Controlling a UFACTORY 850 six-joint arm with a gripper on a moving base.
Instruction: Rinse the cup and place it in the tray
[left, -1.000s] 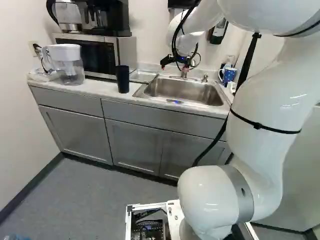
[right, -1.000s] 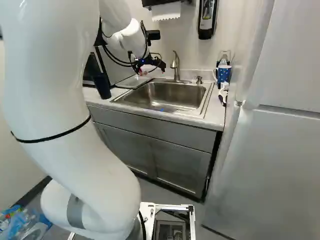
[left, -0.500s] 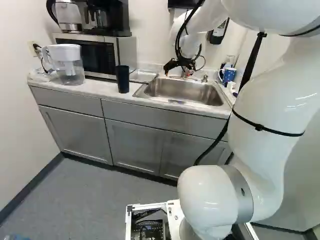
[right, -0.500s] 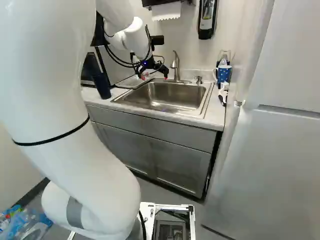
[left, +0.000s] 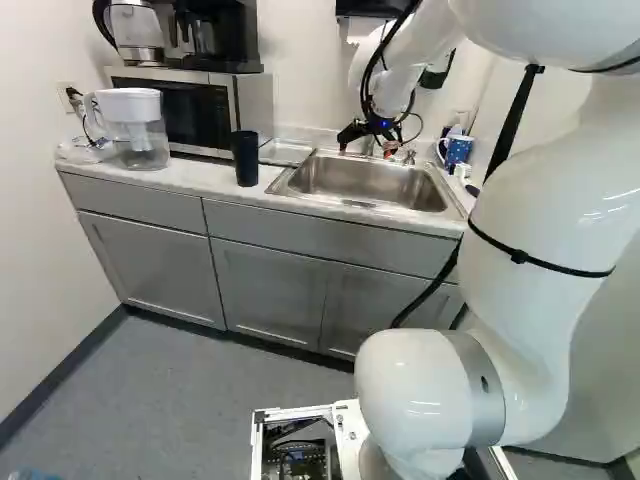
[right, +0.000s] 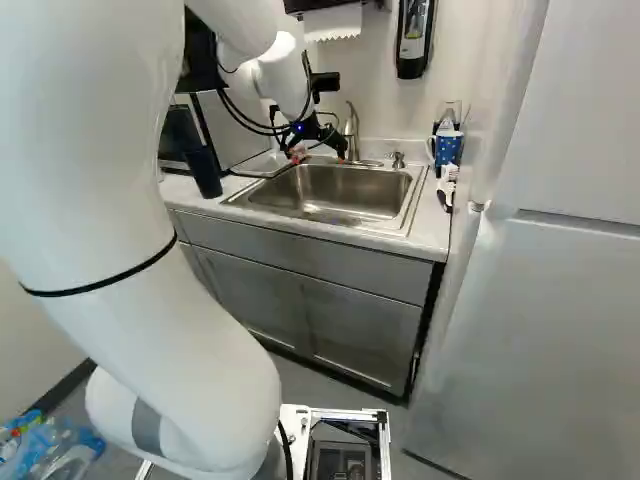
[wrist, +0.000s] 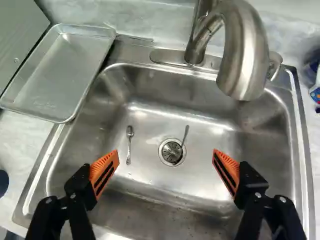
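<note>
Spread wide, released, above the rectangular steel sink (wrist: 150, 187): black two-fingered pincer (right: 318, 160). In the sink: small metal spoon (wrist: 129, 145), slim metal utensil (wrist: 185, 135) at the round drain (wrist: 171, 151). In the left base view, left of the sink: tall black cup (left: 245, 158), shallow metal tray (wrist: 67, 75); right: white-dotted blue mug (left: 458, 150).

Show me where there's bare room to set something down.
Bare: the tray, between microwave and sink; the counter between pitcher and black cup; the sink floor between drain and the wall nearest the mug, though the open claw hangs above. Crowded: around the drain, with a spoon and thin handle near it, and the counter by the mug.
</note>
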